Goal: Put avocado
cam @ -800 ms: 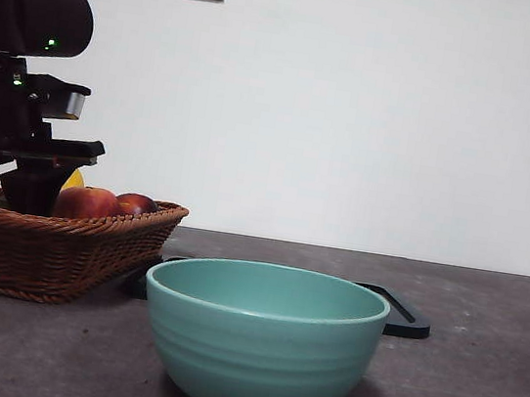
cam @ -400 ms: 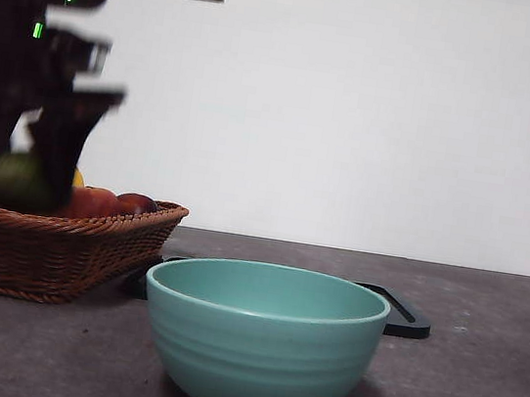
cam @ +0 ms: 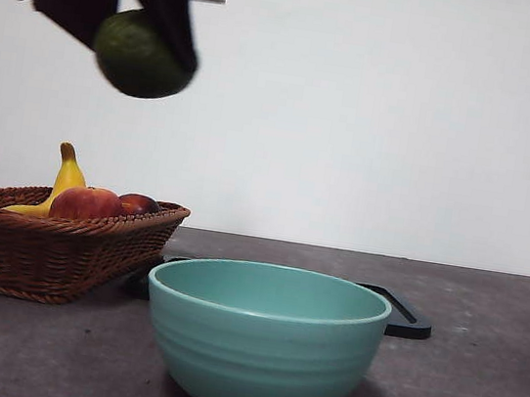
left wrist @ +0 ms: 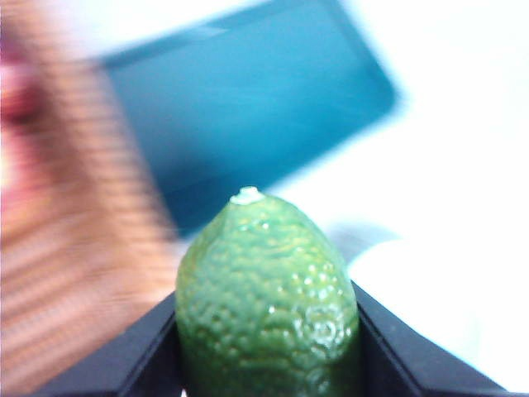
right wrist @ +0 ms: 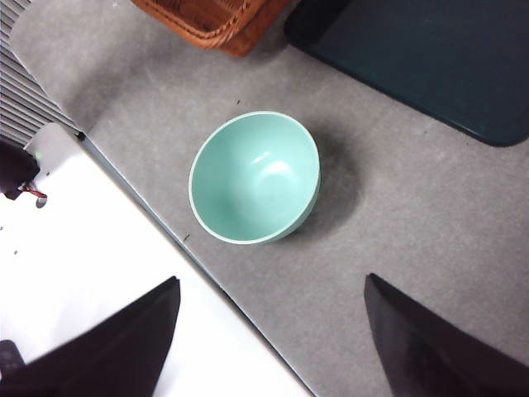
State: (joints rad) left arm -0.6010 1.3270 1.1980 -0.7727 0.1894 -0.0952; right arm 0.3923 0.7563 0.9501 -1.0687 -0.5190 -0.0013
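- White wall behind, grey surface (cam: 476, 386) below.
- Left pincer (cam: 137, 18) grips the avocado (cam: 142, 55) high up, stem end pointing outward.
- Bowl (cam: 263, 341) sits below, off to one side.
- Right pincer (right wrist: 273, 347) waits, wide.

One avocado (cam: 143, 55), one banana (cam: 63, 178), two apples (cam: 85, 204), one bowl (cam: 263, 340), one basket (cam: 50, 253), one tray (cam: 404, 316).

No text, label, brand, number or sign can be read in any view.
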